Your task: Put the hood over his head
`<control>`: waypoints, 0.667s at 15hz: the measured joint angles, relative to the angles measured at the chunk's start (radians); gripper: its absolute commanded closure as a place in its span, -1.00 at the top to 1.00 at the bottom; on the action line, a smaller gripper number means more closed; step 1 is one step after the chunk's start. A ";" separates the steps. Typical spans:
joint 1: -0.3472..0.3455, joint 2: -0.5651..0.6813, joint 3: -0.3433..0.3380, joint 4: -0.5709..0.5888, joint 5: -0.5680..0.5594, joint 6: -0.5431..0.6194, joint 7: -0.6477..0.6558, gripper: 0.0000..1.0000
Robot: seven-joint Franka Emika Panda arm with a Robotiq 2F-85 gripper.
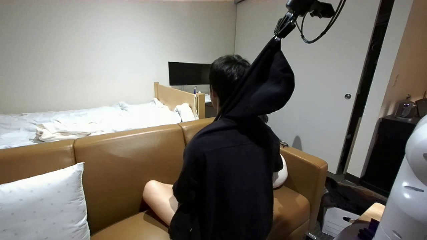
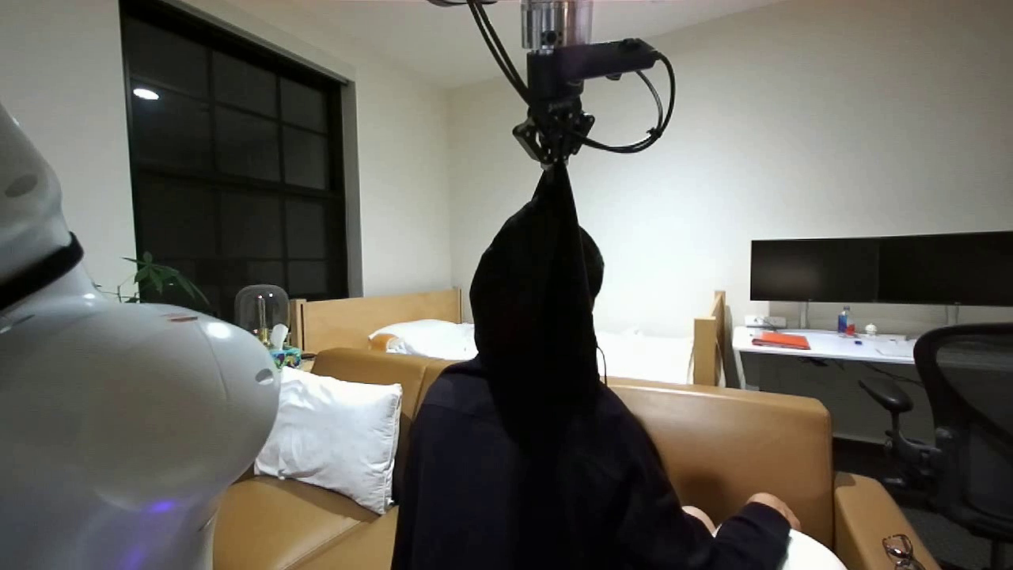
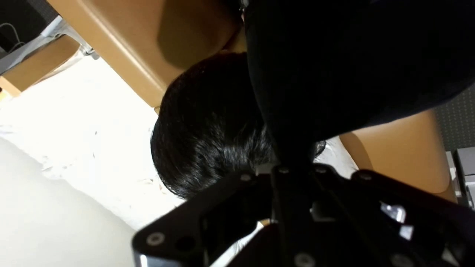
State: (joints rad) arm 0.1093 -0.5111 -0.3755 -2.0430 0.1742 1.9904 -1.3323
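A person in a black hooded garment [image 1: 237, 173] sits with the back to both exterior views; the garment's back also shows here [image 2: 506, 467]. The black hood [image 1: 270, 83] is pulled up into a peak behind the head [image 1: 228, 73], whose dark hair is uncovered. In an exterior view the hood [image 2: 530, 293] hides most of the head [image 2: 592, 265]. My gripper [image 1: 277, 37] is shut on the hood's top edge, above and behind the head; it also shows here [image 2: 554, 165]. In the wrist view the gripper [image 3: 293, 168] pinches the hood [image 3: 334, 74], beside the bare hair [image 3: 211, 129].
The person sits on a brown leather sofa [image 1: 130, 156] with a white pillow [image 1: 43, 203]. A bed [image 1: 100, 116] stands beyond the sofa's back. The white robot arm [image 2: 142, 396] stands close by. Glasses [image 2: 901, 548] lie on the sofa's armrest. A desk with monitors [image 2: 815, 269] is farther off.
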 measured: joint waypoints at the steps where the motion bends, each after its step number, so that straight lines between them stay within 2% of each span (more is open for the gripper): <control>1: 0.000 0.000 0.000 0.000 0.000 0.000 0.000 -0.98; 4: -0.002 0.005 0.019 -0.016 0.000 0.000 0.000 -0.98; 10: 0.000 0.049 0.141 -0.035 0.000 0.068 0.009 -0.98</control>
State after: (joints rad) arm 0.1097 -0.4620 -0.2349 -2.0783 0.1742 2.0583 -1.3237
